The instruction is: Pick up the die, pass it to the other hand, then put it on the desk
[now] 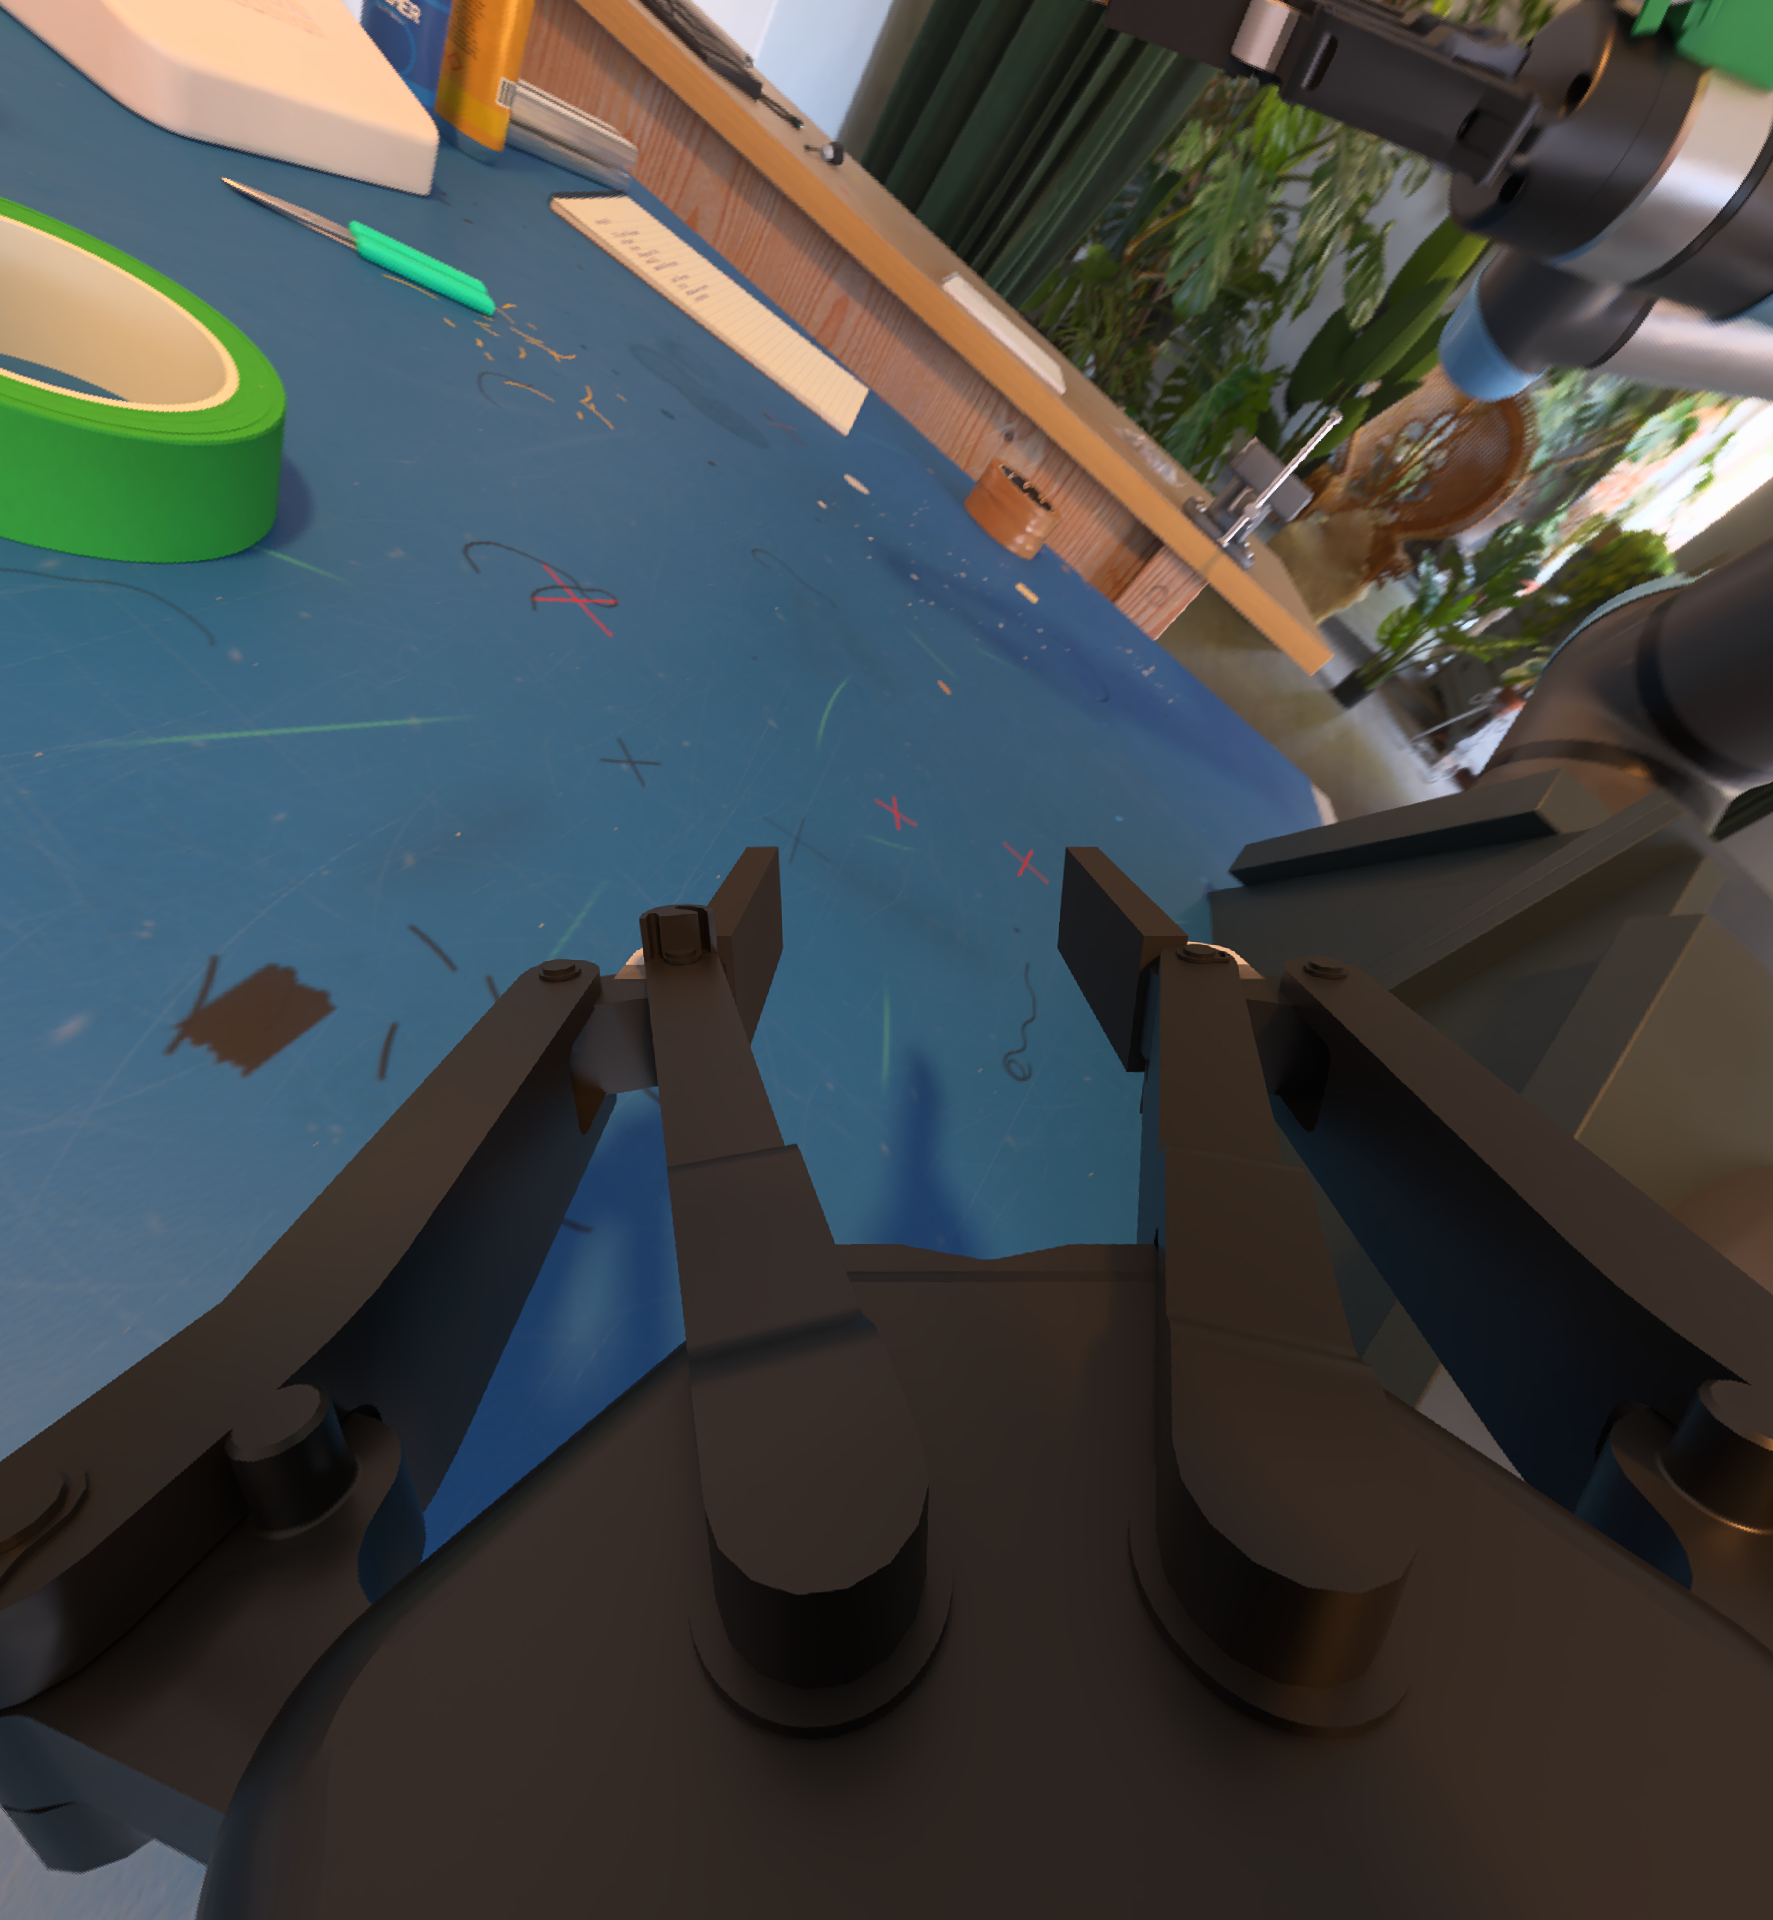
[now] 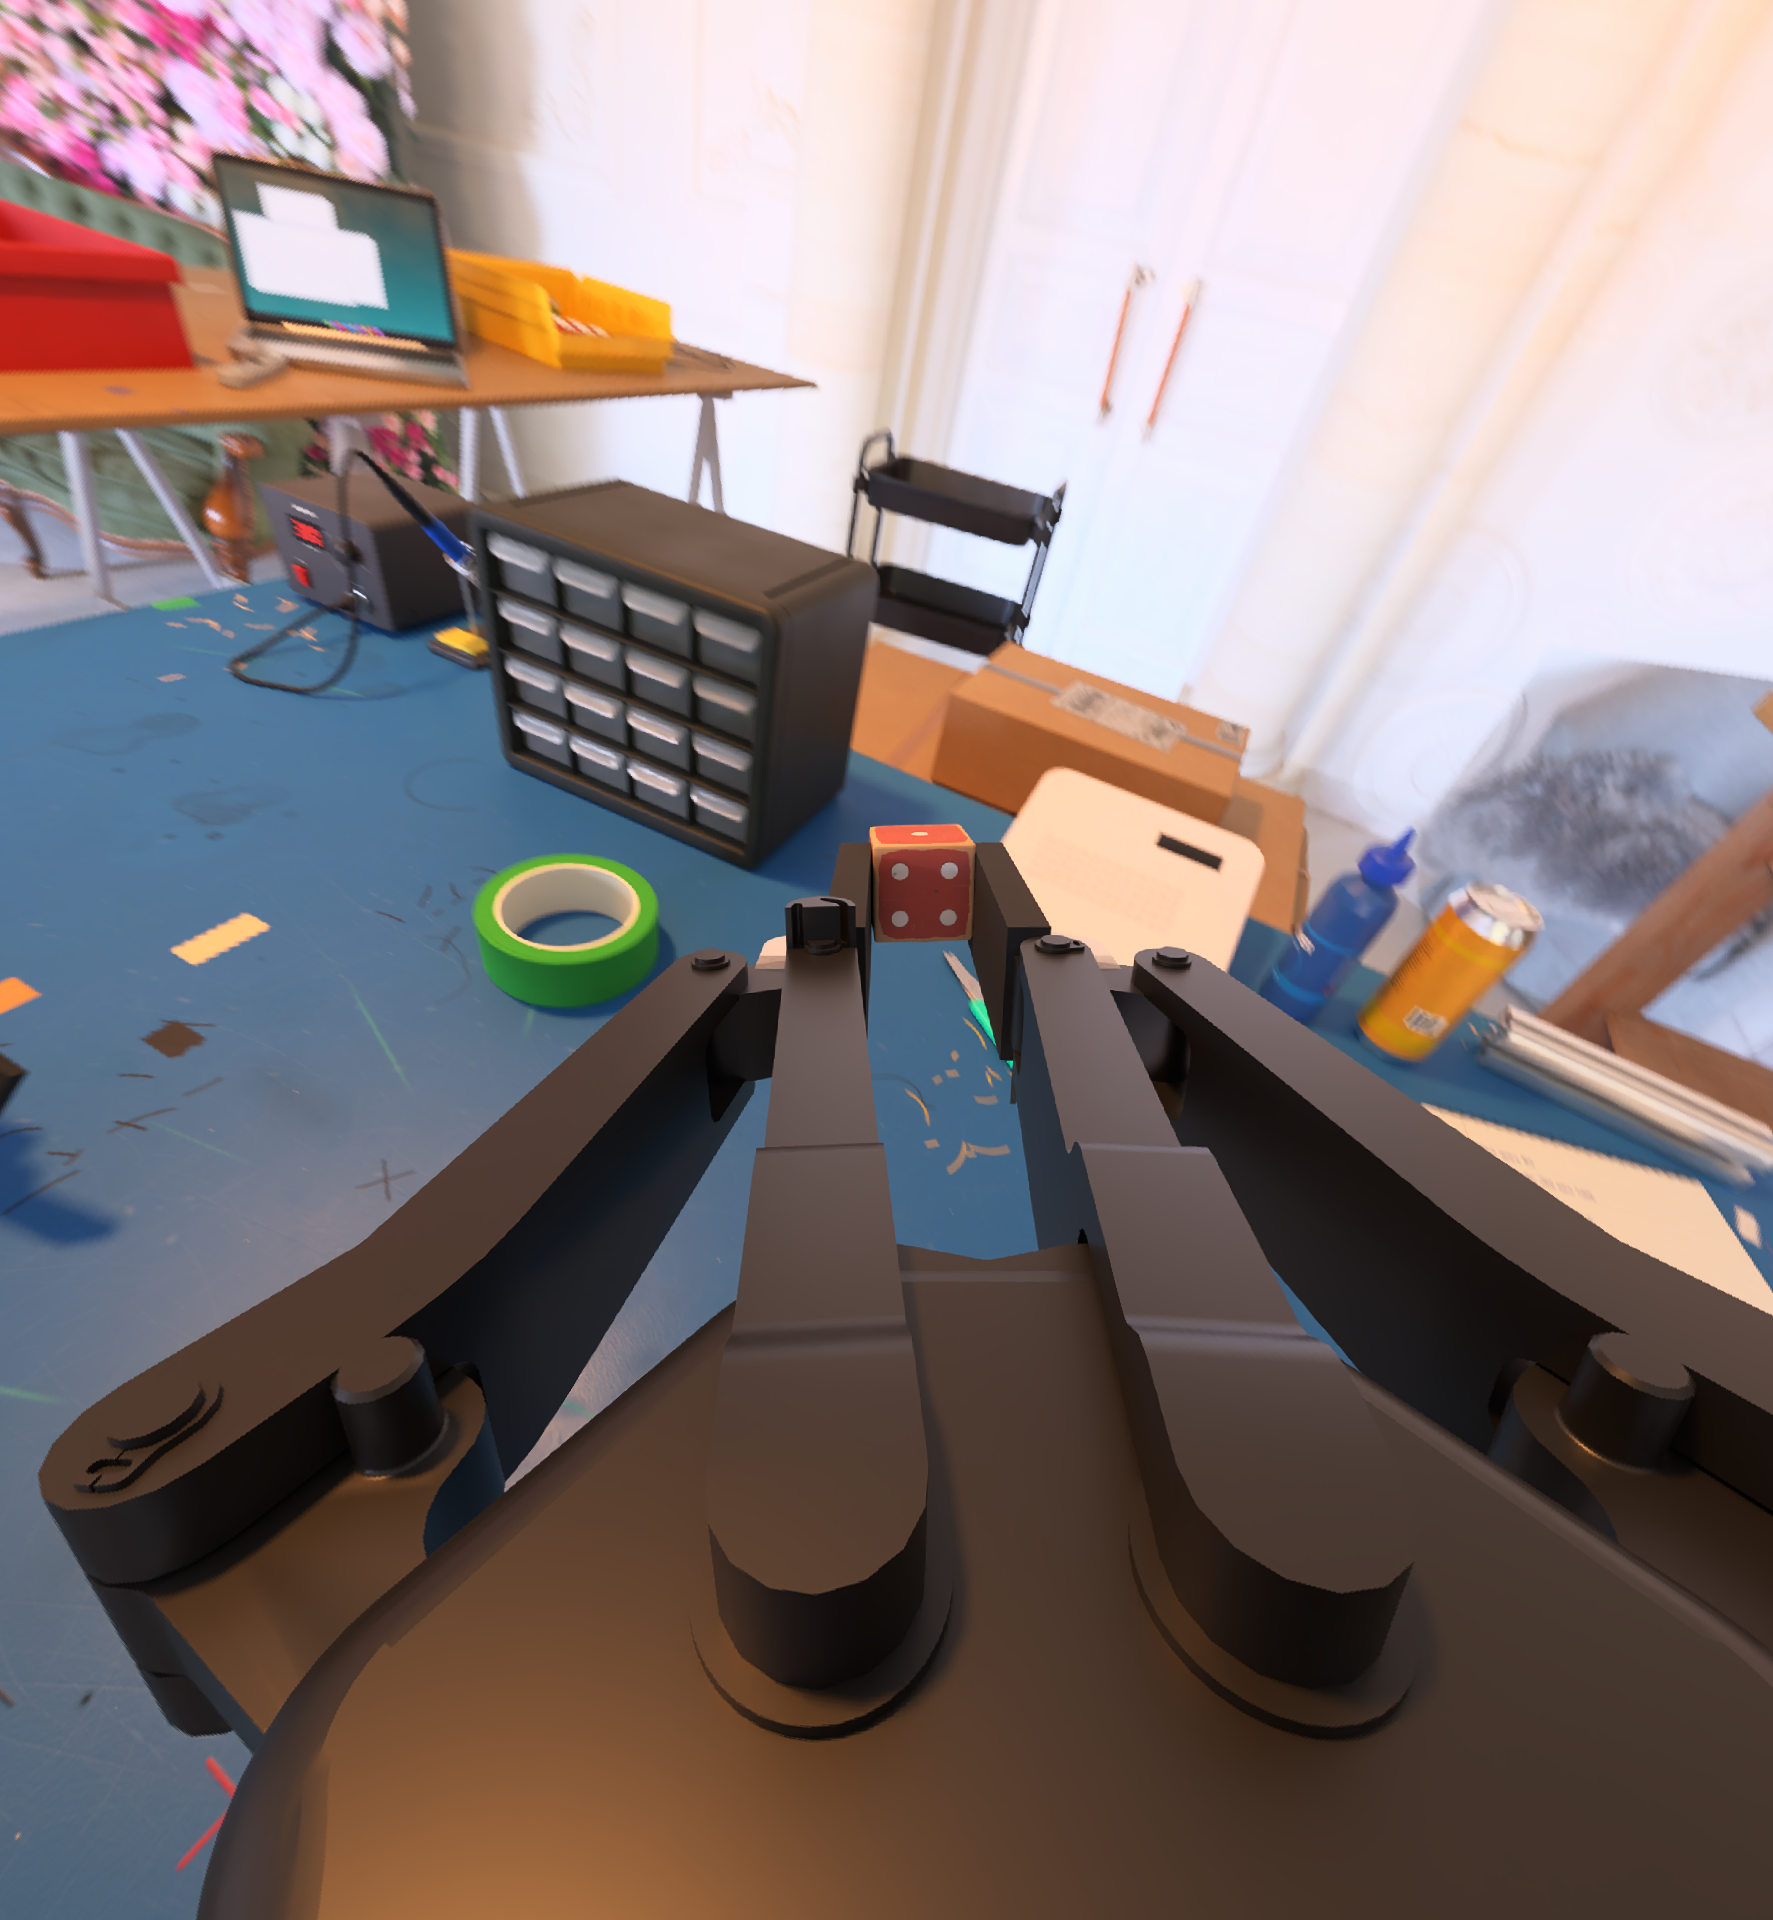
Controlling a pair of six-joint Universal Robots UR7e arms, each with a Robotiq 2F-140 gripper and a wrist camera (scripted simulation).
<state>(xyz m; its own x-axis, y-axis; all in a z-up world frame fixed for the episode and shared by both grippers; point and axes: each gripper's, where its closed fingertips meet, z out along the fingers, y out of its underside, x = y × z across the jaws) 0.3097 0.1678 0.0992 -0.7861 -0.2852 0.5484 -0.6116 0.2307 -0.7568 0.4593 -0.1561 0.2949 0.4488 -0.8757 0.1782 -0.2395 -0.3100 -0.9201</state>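
Note:
In the right wrist view a red die with white pips sits clamped between my right gripper's fingertips, held up above the blue desk mat. The right gripper is shut on the die. In the left wrist view my left gripper is open and empty, its fingertips apart just above the blue mat. The die does not show in the left wrist view. Part of the right arm shows at the top right there.
A green tape roll, a black drawer cabinet, a soldering station, a blue bottle, an orange can, a white box, a notepad and green-handled tweezers lie on the mat.

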